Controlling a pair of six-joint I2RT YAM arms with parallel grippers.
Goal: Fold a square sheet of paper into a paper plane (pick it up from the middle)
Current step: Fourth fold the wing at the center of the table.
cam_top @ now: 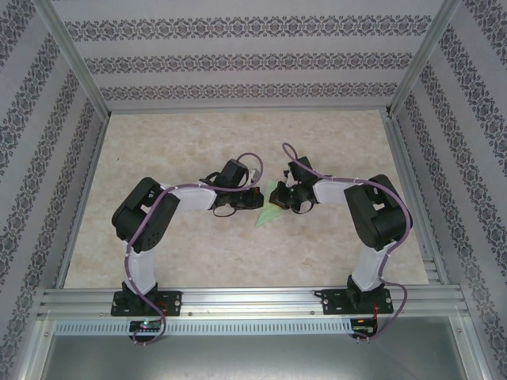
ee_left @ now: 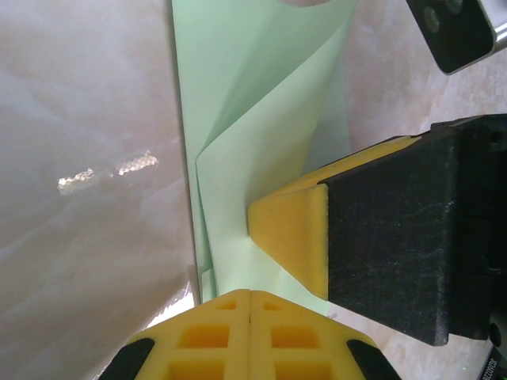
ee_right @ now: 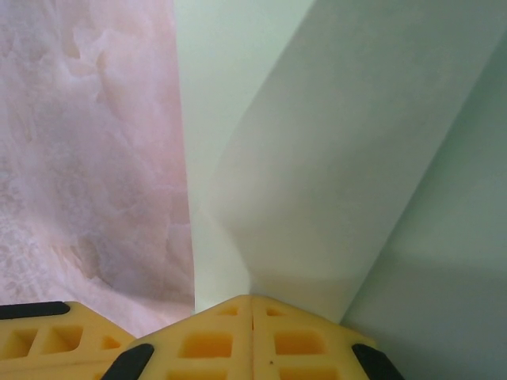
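Note:
The square sheet of paper (cam_top: 270, 212) is a pale green folded wedge on the table between my two grippers. My left gripper (cam_top: 259, 199) reaches it from the left and my right gripper (cam_top: 283, 198) from the right. In the left wrist view the creased paper (ee_left: 253, 119) runs down into the left gripper (ee_left: 250, 294), whose yellow jaws are shut on its edge. One of the right gripper's fingertips (ee_left: 289, 233) rests on the paper beside it. In the right wrist view the right gripper (ee_right: 252, 299) is shut on a raised fold of the paper (ee_right: 333, 158).
The pale marble table top (cam_top: 198, 142) is ringed by patterned walls and aluminium posts. A metal rail (cam_top: 253, 297) runs along the near edge by the arm bases. The left gripper's yellow fingers (ee_right: 47, 340) sit close at the right wrist view's lower left.

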